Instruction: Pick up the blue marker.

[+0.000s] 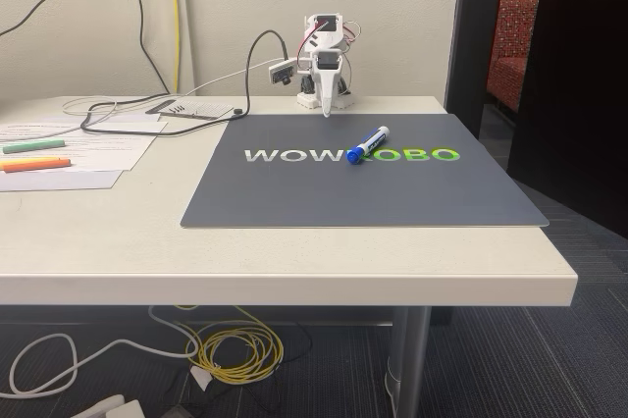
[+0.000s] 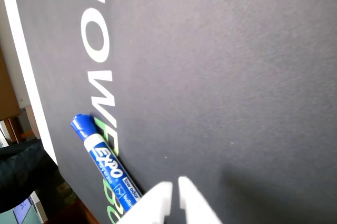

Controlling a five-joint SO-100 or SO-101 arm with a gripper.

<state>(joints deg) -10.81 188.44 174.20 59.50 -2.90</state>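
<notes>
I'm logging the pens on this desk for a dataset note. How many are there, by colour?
Blue: 1, the blue marker on the grey mat.
Green: 1, the green highlighter on the papers.
Orange: 1, the orange highlighter just in front of it.
Total: 3

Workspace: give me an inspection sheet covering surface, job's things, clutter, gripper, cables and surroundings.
Surface: white table with a dark grey mat printed with lettering.
Job's things: blue marker lying flat on the mat across the lettering, cap toward the camera in the fixed view; untouched.
Clutter: green highlighter and orange highlighter on papers at the table's left in the fixed view.
Gripper: gripper above the mat near the marker, fingertips nearly together, holding nothing.
Cables: black cable on the table left of the mat; yellow cable coiled on the floor.
Surroundings: wall behind, open doorway at right, carpet below.
</notes>
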